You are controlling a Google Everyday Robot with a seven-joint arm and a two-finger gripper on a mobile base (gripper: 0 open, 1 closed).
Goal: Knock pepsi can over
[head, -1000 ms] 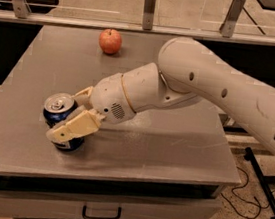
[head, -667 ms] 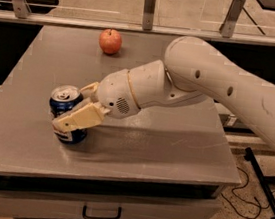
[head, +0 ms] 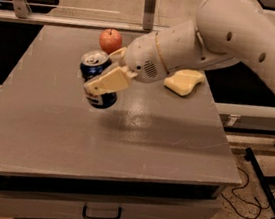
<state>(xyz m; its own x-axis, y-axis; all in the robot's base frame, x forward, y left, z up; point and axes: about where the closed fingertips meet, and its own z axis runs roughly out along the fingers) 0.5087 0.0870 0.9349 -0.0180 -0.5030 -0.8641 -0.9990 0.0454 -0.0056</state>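
While hovering over the bench (head: 122, 150), grips the tilted pepsi can (head: 95, 63) between the gripper's (head: 101, 74) fingers (head: 110, 80), apple (head: 111, 40) just behind them.

The gripper (head: 101, 72) was seen clamped across the pepsi can (head: 95, 63). The can's middle band was covered by the near finger (head: 108, 81), so the logo was left showing only in patches. The far finger was largely masked behind the can. The can's base was lifted clear of the table (head: 122, 145). Behind the wrist, a pale yellow object (head: 184, 82) was partly overlapped by the arm (head: 239, 29), which was itself cut off at the top and right edges. Below the gripper, the drawer (head: 99, 211) was cropped by the bottom edge.
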